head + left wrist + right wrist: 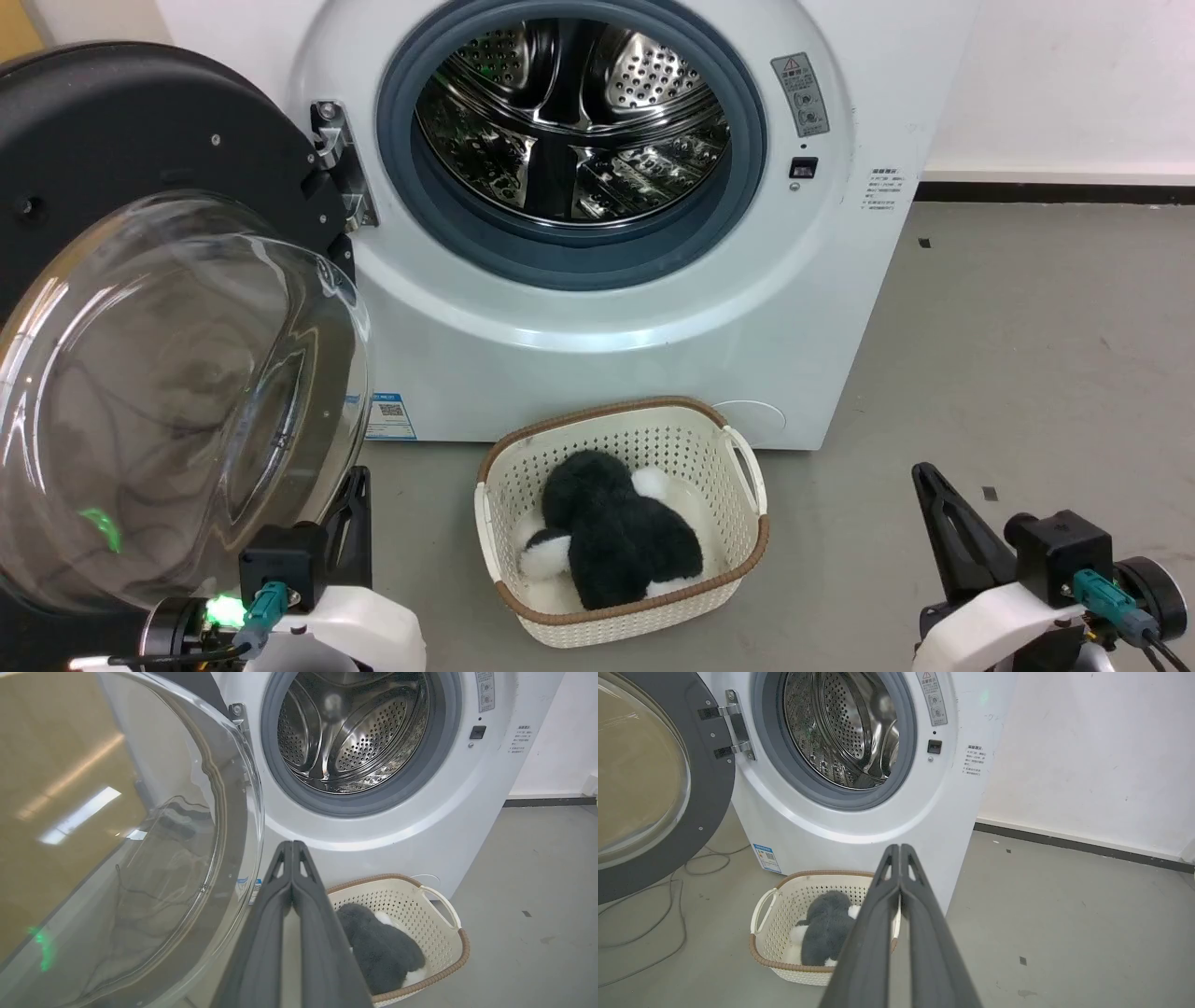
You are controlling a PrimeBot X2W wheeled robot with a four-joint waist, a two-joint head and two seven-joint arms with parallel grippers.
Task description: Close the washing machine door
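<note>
Our left gripper [292, 845] and right gripper [900, 848] both sit pinched closed, empty; we see the washing machine door [177, 373] standing wide open beside the washing machine [607, 317].

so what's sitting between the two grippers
In the head view, a white basket holding a black-and-white soft toy sits between the left gripper and right gripper.
</note>
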